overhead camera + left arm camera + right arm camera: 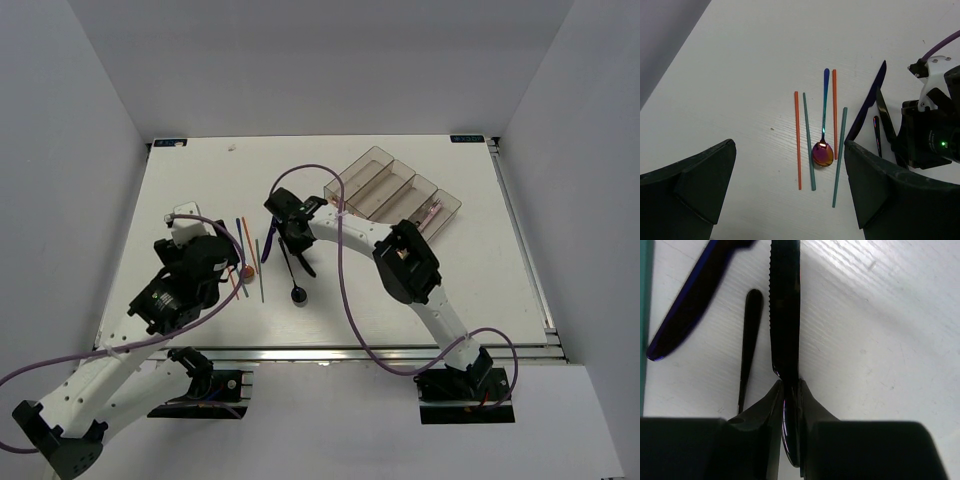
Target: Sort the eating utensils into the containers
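Where R gripper (790, 385) pinches black knife (785, 315), handle end sticking out past fingers (760, 410).

No lettering, brand, number or label can be read in any view. The small dark marks (168, 143) at the worktop's (480, 270) far corners, upper left and upper right of the overhead frame, are too small to read.

Bright, even light; blurred close-up foreground.
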Controlling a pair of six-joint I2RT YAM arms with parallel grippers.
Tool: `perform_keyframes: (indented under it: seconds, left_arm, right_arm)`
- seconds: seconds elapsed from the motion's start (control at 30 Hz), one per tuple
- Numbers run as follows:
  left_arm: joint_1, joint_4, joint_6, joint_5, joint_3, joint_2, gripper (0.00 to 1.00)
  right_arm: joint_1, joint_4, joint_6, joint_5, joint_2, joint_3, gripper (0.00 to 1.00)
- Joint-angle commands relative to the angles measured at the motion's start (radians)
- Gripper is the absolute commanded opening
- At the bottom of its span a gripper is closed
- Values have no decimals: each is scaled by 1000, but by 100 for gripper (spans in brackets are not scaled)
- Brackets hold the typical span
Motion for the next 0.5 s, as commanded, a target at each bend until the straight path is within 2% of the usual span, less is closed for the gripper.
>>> perform_keyframes:
  seconds: [0.0, 0.03, 0.17, 0.3, 0.47]
  left_arm:
    - [-4, 3, 6, -3, 4, 0, 98]
    - [-4, 3, 6, -3, 4, -4, 98]
    - [-4, 5, 6, -3, 2, -12, 98]
    - [-4, 5, 5, -5, 2, -20, 98]
    - [-4, 3, 5, -5, 2, -24, 98]
  right_arm:
    - [-7, -100, 12, 50, -3, -113, 8]
    - [-10, -79, 13, 48, -20, -155, 0]
    - [-23, -8, 36, -19, -155, -280, 0]
    - [-36, 218, 59, -125, -351, -460, 0]
    - [-90, 348, 120, -241, -502, -544, 0]
